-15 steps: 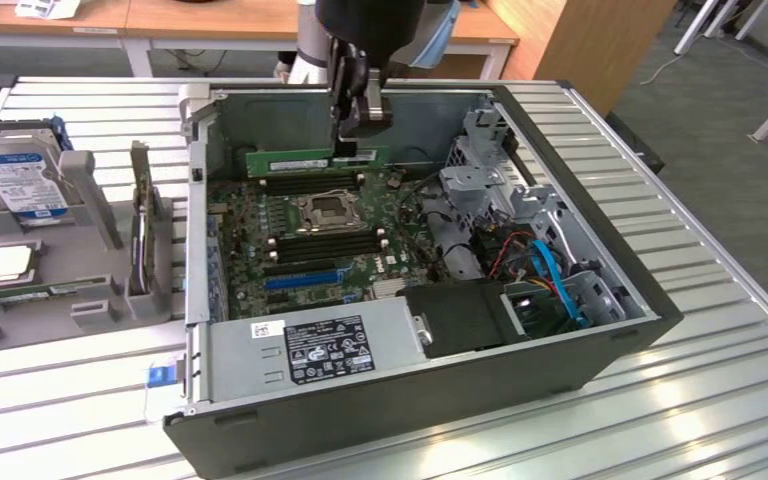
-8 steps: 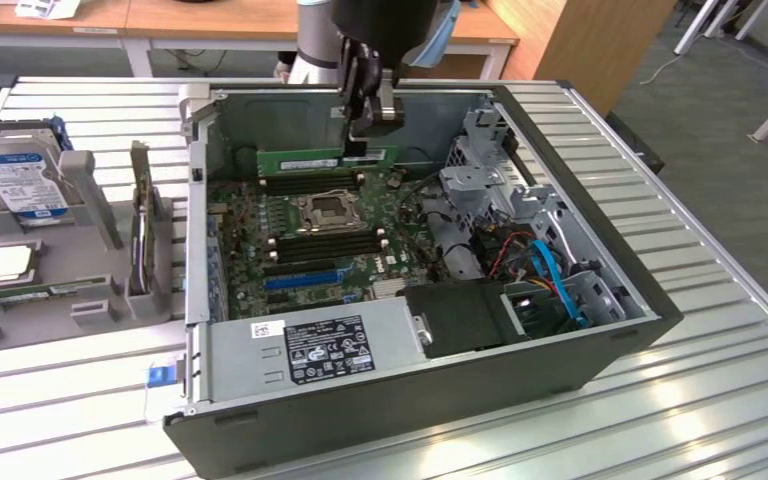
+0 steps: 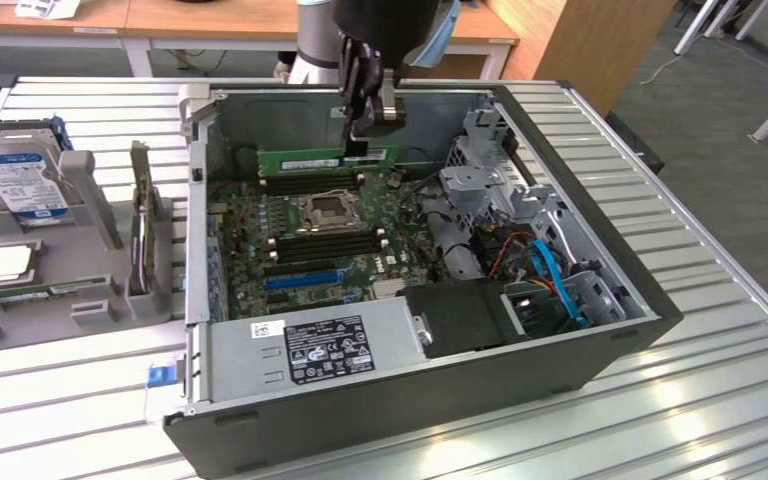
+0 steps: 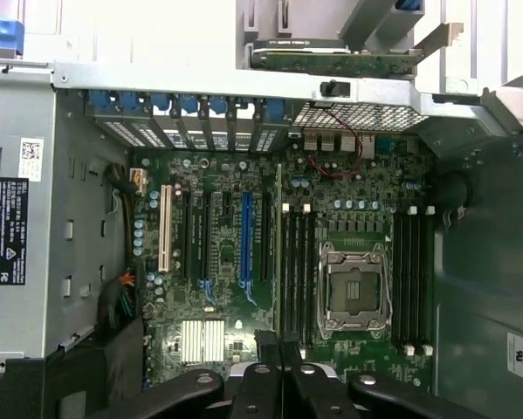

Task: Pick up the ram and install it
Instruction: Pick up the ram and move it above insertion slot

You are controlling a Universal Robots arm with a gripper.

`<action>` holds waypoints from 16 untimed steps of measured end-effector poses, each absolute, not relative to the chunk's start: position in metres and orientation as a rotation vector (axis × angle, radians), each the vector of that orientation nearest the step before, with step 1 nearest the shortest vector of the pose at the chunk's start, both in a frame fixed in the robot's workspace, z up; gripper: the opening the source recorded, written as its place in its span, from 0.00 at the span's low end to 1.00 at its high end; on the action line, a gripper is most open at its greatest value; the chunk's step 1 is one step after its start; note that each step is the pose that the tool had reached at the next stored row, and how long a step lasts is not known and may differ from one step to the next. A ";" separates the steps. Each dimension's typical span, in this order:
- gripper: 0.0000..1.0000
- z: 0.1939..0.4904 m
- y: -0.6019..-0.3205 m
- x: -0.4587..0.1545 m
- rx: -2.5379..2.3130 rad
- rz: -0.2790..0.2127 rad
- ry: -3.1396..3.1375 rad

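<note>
With the gripper (image 3: pixel 357 148) clenched on the slim green circuit-board ram stick (image 3: pixel 307 158), align it level and parallel above the black memory slots (image 3: pixel 307 184).

The jaws clamp the ram (image 3: pixel 297 158) above the motherboard (image 3: pixel 253 262) inside the open computer case (image 3: pixel 424 420)

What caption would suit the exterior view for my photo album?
End effector holds the ram over the motherboard inside an open computer case.
</note>
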State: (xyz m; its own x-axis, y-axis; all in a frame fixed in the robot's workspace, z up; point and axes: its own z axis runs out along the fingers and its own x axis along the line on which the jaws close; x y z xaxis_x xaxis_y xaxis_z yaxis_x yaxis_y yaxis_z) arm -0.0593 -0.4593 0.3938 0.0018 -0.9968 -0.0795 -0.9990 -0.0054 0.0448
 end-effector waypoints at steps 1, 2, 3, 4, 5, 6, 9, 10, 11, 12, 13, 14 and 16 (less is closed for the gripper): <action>0.11 0.394 -0.459 -0.059 -2.206 0.137 2.198; 0.11 0.394 -0.458 -0.059 -2.206 0.137 2.198; 0.11 0.394 -0.458 -0.059 -2.206 0.137 2.198; 0.11 0.394 -0.457 -0.059 -2.206 0.137 2.198; 0.11 0.394 -0.456 -0.059 -2.206 0.137 2.198; 0.11 0.394 -0.455 -0.059 -2.206 0.137 2.198; 0.11 0.394 -0.452 -0.059 -2.206 0.137 2.198; 0.11 0.394 -0.451 -0.059 -2.206 0.137 2.198; 0.11 0.394 -0.450 -0.059 -2.206 0.137 2.198; 0.11 0.394 -0.448 -0.059 -2.206 0.137 2.198; 0.11 0.394 -0.447 -0.059 -2.206 0.137 2.198; 0.11 0.394 -0.445 -0.059 -2.206 0.137 2.198; 0.11 0.394 -0.443 -0.059 -2.206 0.137 2.198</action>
State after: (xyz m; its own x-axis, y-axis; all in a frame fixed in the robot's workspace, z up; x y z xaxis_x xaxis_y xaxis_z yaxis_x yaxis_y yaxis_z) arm -0.0594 -0.4426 0.3938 0.0017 -0.9968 -0.0794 -0.9990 -0.0053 0.0449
